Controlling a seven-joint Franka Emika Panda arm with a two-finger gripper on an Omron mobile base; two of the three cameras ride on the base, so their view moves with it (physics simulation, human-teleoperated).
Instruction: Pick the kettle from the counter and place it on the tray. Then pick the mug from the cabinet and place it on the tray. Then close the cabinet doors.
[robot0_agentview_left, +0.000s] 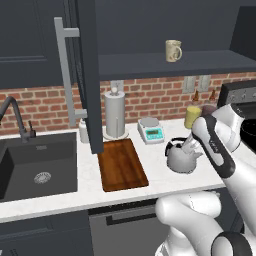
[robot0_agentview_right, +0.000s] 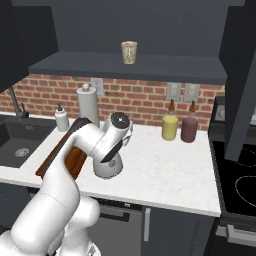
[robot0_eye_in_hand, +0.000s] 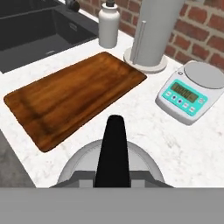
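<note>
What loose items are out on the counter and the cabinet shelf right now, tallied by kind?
Kettle: 1 (kettle)
Tray: 1 (tray)
Mug: 1 (mug)
Paper-towel roll: 1 (paper-towel roll)
Kitchen scale: 1 (kitchen scale)
Soap bottle: 1 (soap bottle)
Canisters: 2 (yellow canister, maroon canister)
Total: 8

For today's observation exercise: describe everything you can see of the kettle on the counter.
The kettle is squat, rounded and silver-grey, metal by its look, with a black arched handle and a short spout pointing away from the tray. It stands upright on the white counter, beside the tray but not on it. The gripper is down over its top at the handle; it has the handle between its fingers.
</note>
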